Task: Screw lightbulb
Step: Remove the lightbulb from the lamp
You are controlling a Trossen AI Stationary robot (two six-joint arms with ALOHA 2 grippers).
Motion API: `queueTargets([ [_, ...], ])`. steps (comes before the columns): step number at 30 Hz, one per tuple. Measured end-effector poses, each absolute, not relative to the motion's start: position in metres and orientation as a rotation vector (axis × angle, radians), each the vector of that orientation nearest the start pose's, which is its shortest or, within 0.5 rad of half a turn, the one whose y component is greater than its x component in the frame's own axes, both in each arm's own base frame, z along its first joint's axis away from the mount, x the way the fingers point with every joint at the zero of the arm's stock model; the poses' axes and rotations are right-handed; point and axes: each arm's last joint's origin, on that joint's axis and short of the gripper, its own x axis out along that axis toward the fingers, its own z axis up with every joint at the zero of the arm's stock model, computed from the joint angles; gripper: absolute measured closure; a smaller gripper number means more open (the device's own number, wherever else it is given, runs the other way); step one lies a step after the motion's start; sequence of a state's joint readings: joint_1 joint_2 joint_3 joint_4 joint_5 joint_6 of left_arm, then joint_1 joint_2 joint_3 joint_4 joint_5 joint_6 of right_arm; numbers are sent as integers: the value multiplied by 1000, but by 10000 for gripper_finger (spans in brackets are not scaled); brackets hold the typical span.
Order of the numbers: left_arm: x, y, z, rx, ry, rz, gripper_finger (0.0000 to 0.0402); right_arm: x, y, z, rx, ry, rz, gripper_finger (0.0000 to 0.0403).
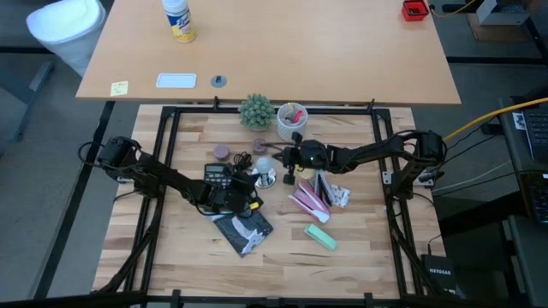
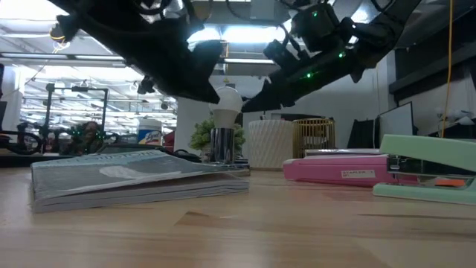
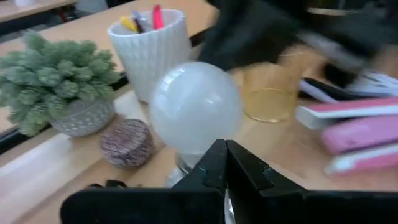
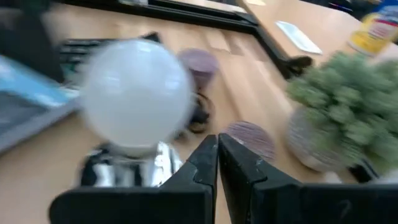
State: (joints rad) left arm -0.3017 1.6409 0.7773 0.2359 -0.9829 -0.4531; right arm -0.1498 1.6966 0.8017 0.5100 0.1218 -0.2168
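The frosted white lightbulb (image 1: 264,164) stands upright with its screw end in the shiny silver base (image 1: 267,179) at the table's middle. It also shows in the low view (image 2: 227,99). My left gripper (image 3: 224,152) is shut, and its tips are at the bulb's (image 3: 196,106) lower end on the near left side. My right gripper (image 4: 217,146) is shut and stands just to the right of the bulb (image 4: 137,93), apart from it. In the high view my left gripper (image 1: 251,186) and my right gripper (image 1: 286,164) flank the bulb. My left gripper has its shut fingertips (image 3: 214,155) in front of the bulb's lower end (image 3: 186,155), just above the base. The fingers hide the spot, so I cannot tell whether they touch it.
A small potted plant (image 1: 255,111) and a white pen cup (image 1: 291,120) stand behind the bulb. A calculator (image 1: 221,175) and a booklet (image 1: 244,229) lie under my left arm. A pink stapler (image 1: 308,201), a green stapler (image 1: 321,236) and an amber cup (image 3: 267,93) are on the right.
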Motion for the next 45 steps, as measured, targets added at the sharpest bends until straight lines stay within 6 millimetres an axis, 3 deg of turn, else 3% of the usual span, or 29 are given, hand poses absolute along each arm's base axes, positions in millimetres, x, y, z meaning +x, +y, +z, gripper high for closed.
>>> queueTargets([
  [7,302,-77,174,-1,302,797,401,337,-54,184,-235,389,-215,382],
  [13,303,-83,184,92,233,869,401,328,-46,207,-240,330,-129,382],
  [19,305,-69,187,136,217,998,401,328,-24,213,-144,294,98,382],
  [24,309,-46,183,112,254,1010,401,334,-11,197,-160,339,96,382],
  [31,313,-32,179,73,310,922,401,340,-27,186,-176,342,-50,382],
  [38,310,-43,178,94,310,914,402,338,-47,185,-152,354,-104,382],
  [45,310,-58,179,27,296,807,401,337,-55,185,-157,358,-164,382],
])
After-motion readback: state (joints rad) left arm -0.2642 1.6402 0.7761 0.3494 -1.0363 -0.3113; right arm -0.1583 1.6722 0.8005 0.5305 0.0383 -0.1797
